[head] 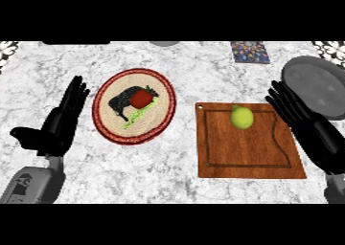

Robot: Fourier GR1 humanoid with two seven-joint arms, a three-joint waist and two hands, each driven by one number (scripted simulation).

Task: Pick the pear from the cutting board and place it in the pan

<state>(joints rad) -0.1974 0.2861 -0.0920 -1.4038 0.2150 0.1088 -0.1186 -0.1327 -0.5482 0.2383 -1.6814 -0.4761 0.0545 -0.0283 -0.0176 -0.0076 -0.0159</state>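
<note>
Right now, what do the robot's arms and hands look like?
The left robot hand and right robot hand are black, with long slim fingers and a thumb. The left forearm is grey and rounded with a dark marking; the right forearm is grey too.

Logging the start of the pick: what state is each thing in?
pear: on the cutting board, untouched.
cutting board: flat, bearing the pear.
pan: no pear inside.
plate: lying flat.
left hand: open, holds nothing.
right hand: open, holds nothing.
</note>
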